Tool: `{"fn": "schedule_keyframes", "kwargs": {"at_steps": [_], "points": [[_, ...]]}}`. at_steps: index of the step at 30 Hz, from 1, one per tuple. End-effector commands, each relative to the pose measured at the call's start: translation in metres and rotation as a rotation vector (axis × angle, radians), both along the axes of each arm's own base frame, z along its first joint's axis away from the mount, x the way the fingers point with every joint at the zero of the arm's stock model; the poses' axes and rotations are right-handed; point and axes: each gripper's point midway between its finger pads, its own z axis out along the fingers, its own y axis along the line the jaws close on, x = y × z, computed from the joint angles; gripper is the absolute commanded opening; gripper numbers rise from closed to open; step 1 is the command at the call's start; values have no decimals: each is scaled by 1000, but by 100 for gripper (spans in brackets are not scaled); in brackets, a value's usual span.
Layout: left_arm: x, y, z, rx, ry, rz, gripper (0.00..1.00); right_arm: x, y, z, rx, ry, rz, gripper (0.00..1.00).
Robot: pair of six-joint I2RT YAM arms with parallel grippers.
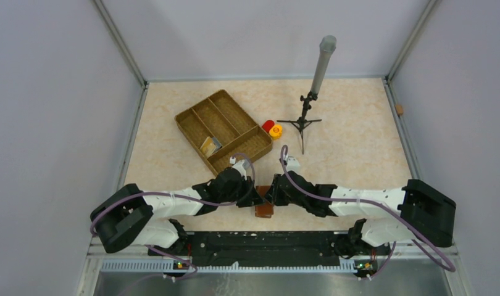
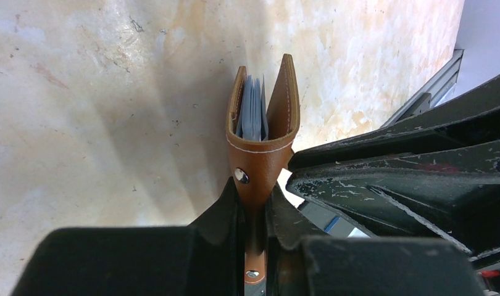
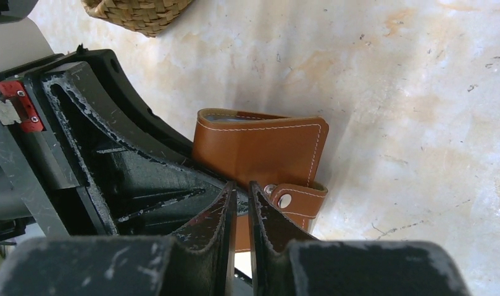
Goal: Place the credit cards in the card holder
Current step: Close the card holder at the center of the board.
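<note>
Your left gripper (image 2: 252, 188) is pinching the card holder (image 2: 263, 154) low down, near its snap stud (image 2: 241, 176). The holder stands on edge at the near middle of the table (image 2: 112, 92), and its two leather leaves gape upward in a narrow V. Pale blue-grey plastic sleeves (image 2: 252, 114) sit upright inside that V.

Your right gripper (image 3: 241, 185) has its jaws almost together beside the closing strap (image 3: 303, 200). A sliver of brown shows in the gap, but you cannot tell whether it grips the strap or only touches it.

One yellowish card (image 1: 210, 145) lies in the wicker tray (image 1: 198, 117), so the job looks unfinished.

Pinch only the fold, not the leaves, or the mouth will close. Feed the next card edge-first, parallel to the plastic sleeves.

The leather is smooth and reddish-brown with pale stitching and rounded corners, and it is probably springy enough to shut again. The cards are thin, stiff and slick. The tray is coarse woven fibre.
</note>
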Motion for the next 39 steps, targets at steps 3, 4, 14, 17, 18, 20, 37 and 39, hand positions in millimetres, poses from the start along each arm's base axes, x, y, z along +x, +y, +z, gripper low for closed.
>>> {"fn": "schedule_keyframes", "kwargs": {"at_steps": [3,4,14,17,18,20,37,39], "points": [[-1,-2,-1,11,-9,-22,0,4,17,19,45,-14,0,10],[-1,-3,-1,10,-10,-22,0,5,15,20,38,-19,-4,10],[-1,-2,-1,10,-9,-21,0,4,-15,31,-50,-49,-31,24],[0,-3,-1,9,-10,-20,0,3,-18,24,-85,-31,-32,28],[-1,-3,-1,10,-8,-21,0,1,-17,21,-95,-21,-24,30],[0,-3,-1,11,-8,-20,0,0,-13,14,-121,4,-12,30],[-1,-2,-2,11,-8,-19,0,-3,-7,-3,-172,59,-6,20],[-1,-2,-1,11,-10,-19,0,-3,-6,-4,-172,61,-2,17]]}}
